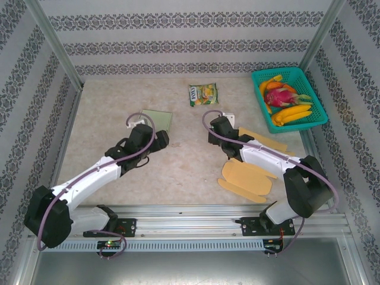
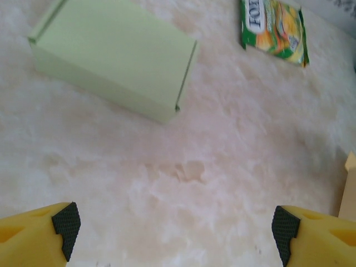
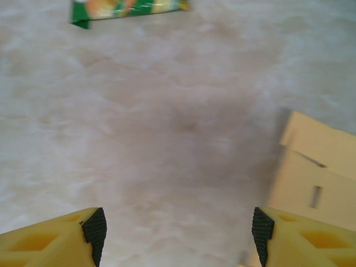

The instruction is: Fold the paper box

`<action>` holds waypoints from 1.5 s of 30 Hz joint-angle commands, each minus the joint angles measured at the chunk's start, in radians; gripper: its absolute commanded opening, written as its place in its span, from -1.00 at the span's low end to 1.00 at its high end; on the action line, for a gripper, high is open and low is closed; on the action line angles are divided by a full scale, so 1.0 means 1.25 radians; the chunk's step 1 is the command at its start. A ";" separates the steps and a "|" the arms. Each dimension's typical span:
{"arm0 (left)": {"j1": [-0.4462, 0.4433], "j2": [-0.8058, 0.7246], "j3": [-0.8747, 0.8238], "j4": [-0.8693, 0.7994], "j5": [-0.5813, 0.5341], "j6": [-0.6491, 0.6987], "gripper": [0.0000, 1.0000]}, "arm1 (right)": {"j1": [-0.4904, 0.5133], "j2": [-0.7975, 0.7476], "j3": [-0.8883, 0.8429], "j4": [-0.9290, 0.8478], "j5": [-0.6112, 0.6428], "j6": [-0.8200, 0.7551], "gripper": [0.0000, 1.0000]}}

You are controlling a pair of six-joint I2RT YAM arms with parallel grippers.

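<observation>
Two claws: the left claw (image 2: 175, 229) and the right claw (image 3: 178, 231) both have their fingers spread wide apart, with nothing between them.
Left claw: hangs over bare worktop (image 1: 178, 172), at the bottom of the left wrist view, apart from the box.
Right claw: over bare worktop, at the bottom of the right wrist view; a tan sheet lies just beside its right finger.
Green box (image 2: 114, 55): closed up and lying flat, upper left of the left wrist view, left of centre in the overhead view.
Cardboard sheets (image 1: 246, 177): tan, lying flat and unfolded, lower right of the overhead view, partly under the right arm.
Snack packet (image 1: 203, 94): green, top centre of the overhead view.
Basket (image 1: 313, 95): teal, upper right corner, holding fruit (image 1: 285, 98).
</observation>
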 commanded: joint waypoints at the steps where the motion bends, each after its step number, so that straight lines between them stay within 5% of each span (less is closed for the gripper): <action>1: -0.044 -0.020 -0.037 0.035 -0.059 0.004 0.83 | -0.027 0.000 -0.014 -0.055 0.096 -0.018 0.43; 10: -0.108 -0.007 -0.066 -0.007 -0.088 0.004 0.83 | -0.116 0.080 -0.021 0.011 -0.011 -0.008 0.23; 23: -0.114 -0.014 -0.082 -0.007 -0.123 -0.012 0.83 | -0.124 0.125 -0.026 0.031 -0.031 -0.002 -0.24; 32: -0.114 -0.040 -0.110 0.002 -0.118 -0.017 0.84 | -0.121 0.110 -0.044 0.053 -0.045 -0.017 -1.00; 38: -0.114 -0.118 -0.136 -0.023 -0.149 -0.045 0.85 | -0.053 -0.004 -0.074 0.042 -0.011 -0.018 -1.00; 45: -0.113 -0.185 -0.157 -0.059 -0.180 -0.067 0.87 | 0.156 -0.100 -0.102 0.046 0.009 0.049 -1.00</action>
